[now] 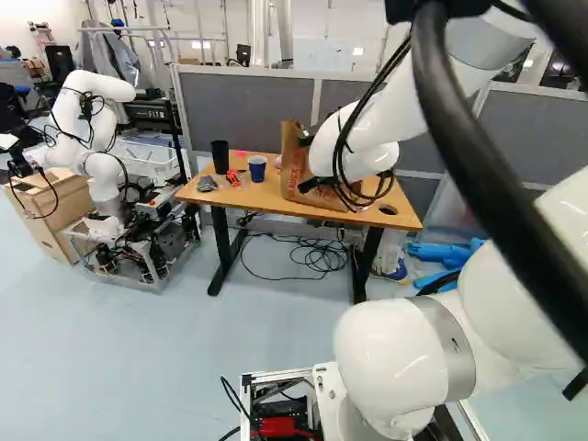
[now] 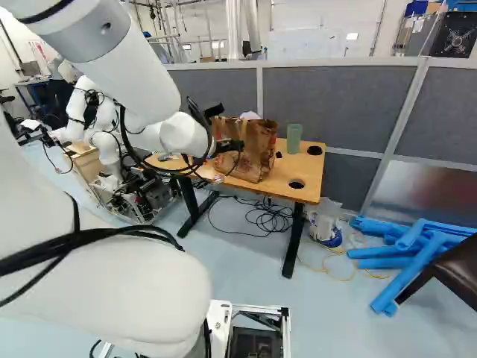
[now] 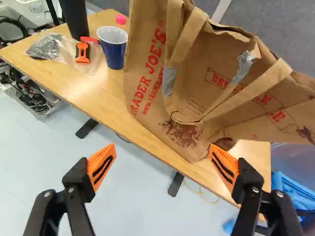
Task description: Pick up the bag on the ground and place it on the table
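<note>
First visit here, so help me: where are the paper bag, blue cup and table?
Paper bag (image 3: 147, 83), wrist view: on its printed side.
Blue cup (image 3: 114, 55), wrist view: on its outer wall.
Table (image 1: 253, 196), left base view: on its bare top.

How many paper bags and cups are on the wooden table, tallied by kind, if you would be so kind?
Paper bags: 1 (the brown paper bag)
Cups: 3 (the black cup, the blue cup and the green cup)
Total: 4
</note>
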Tool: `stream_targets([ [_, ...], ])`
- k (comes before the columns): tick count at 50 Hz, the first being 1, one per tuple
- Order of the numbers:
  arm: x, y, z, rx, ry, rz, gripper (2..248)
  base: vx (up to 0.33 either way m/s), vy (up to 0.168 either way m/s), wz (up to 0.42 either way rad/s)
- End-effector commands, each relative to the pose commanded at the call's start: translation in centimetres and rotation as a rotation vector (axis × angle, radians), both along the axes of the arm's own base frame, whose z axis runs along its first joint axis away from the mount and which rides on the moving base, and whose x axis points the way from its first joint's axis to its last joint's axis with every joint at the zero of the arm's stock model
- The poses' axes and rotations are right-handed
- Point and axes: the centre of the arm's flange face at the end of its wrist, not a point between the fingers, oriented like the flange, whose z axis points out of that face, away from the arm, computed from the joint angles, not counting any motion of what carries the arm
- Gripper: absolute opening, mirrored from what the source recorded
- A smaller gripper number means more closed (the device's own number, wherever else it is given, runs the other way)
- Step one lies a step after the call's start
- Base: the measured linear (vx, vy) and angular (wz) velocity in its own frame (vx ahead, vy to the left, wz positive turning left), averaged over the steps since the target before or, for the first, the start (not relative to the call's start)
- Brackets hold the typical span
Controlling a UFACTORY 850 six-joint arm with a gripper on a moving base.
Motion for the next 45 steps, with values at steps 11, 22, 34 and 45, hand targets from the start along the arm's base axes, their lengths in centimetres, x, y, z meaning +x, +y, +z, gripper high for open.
stream_targets([
  [11,-1.5,0.1,-1.9,0.05,-0.06,-0.032,247,0.0,0.0,0.0],
  [22,-2.9,0.1,-3.5,0.094,-0.112,-0.057,247,0.0,0.0,0.0],
  [34,-4.3,0.2,-4.9,0.138,-0.161,-0.079,247,0.0,0.0,0.0],
  [45,-5.5,0.2,-5.9,0.173,-0.198,-0.094,247,0.0,0.0,0.0],
])
